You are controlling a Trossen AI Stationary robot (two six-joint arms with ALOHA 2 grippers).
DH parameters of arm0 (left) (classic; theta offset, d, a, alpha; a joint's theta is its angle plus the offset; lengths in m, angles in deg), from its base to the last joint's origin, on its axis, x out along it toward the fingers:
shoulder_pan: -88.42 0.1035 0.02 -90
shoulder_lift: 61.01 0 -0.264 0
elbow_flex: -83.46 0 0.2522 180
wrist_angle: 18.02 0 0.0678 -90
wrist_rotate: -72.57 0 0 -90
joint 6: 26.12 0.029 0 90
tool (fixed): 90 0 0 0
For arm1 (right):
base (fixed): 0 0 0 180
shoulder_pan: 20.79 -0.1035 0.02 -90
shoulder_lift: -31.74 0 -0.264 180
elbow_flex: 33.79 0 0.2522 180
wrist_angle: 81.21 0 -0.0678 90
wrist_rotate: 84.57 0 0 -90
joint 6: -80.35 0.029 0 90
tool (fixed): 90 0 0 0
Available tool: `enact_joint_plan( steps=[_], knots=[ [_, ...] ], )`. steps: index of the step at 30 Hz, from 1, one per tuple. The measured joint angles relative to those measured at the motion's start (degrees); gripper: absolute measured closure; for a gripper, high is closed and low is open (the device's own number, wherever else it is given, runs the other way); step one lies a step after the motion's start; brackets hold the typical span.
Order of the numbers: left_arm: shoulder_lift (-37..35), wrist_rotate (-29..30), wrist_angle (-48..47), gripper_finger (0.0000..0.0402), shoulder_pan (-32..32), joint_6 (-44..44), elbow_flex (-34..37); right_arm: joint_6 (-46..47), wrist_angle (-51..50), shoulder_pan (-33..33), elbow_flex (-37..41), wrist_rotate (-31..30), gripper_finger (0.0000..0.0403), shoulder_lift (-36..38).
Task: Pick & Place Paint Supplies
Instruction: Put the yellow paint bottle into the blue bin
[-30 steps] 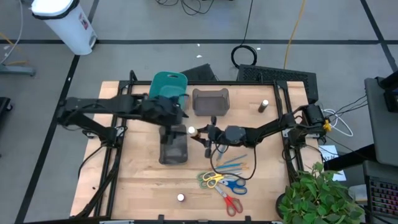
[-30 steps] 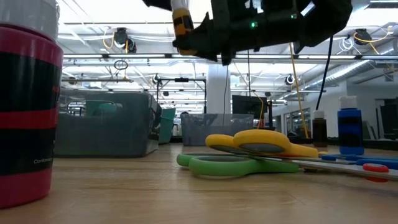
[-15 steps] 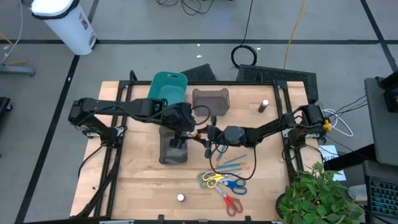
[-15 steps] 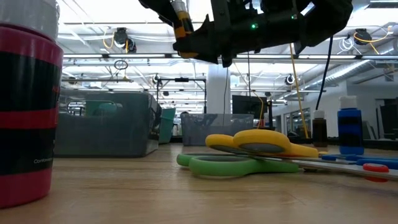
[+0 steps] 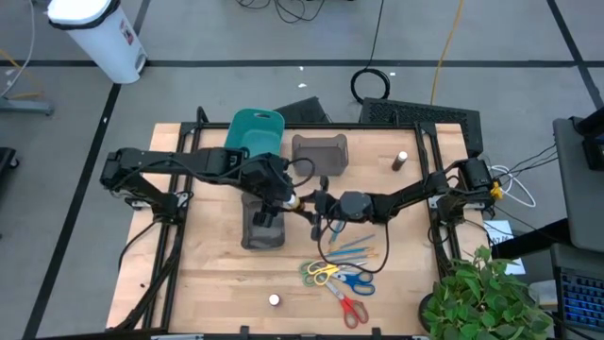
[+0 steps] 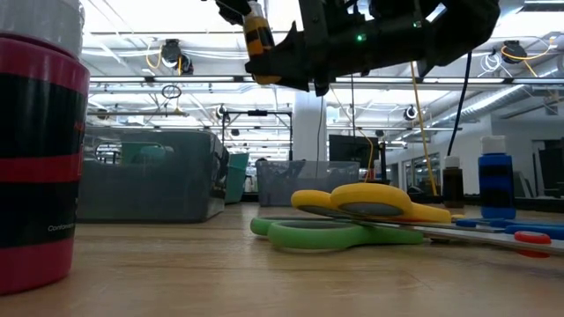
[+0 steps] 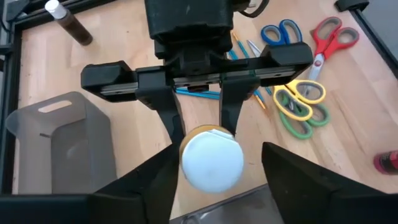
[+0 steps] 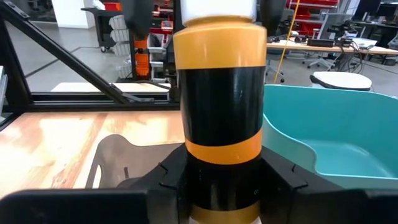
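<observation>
A paint bottle (image 8: 221,93) with an orange-and-black body and a white cap (image 7: 211,163) stands upright in the air over the table's middle. My right gripper (image 7: 202,124) is shut on it, reaching in level from the right. My left gripper (image 7: 221,160) comes slanting down from the left. It is open, with its fingers on either side of the white cap, and a gap shows beside one finger. Scissors (image 5: 338,279) and thin brushes (image 5: 351,250) lie flat on the wood nearer the front. My right gripper pinches the bottle's body (image 8: 221,165) between its two fingers, low down and well under the cap. The fingers (image 7: 174,118) come level from the table's right. The bottle is upright, cap up, lifted clear of the table.
A grey bin (image 5: 264,227) lies under the held bottle. A teal bin (image 5: 257,132) and a second grey bin (image 5: 319,154) stand at the back. A brown bottle (image 5: 400,161) stands back right, and a small bottle (image 5: 274,300) stands near the front edge.
My left gripper has gone toward the table's right and down, onto the bottle that my right gripper holds. It now surrounds the white cap, which still shows in the high view. The bottle and my right gripper have kept still.
</observation>
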Motion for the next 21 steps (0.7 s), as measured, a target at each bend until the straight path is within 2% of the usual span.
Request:
enact_joint_plan(
  steps=[11, 16, 21],
  knots=[
    [0.0, 0.1, 0.1, 0.0279, 0.0, -0.1, 0.0, 0.1, -0.5, 0.0, 0.0, 0.1, 0.0289, 0.0],
    [0.1, 2.2, -1.4, 0.0281, 0.2, -1.0, -2.0, 0.9, -0.3, 0.0, 0.0, 0.0, 0.0284, 0.1],
    [-0.3, 2.7, -6.2, 0.0281, 2.2, 1.7, -8.0, 8.2, -1.5, 0.5, -0.2, -0.4, 0.0225, 1.3]
  ],
)
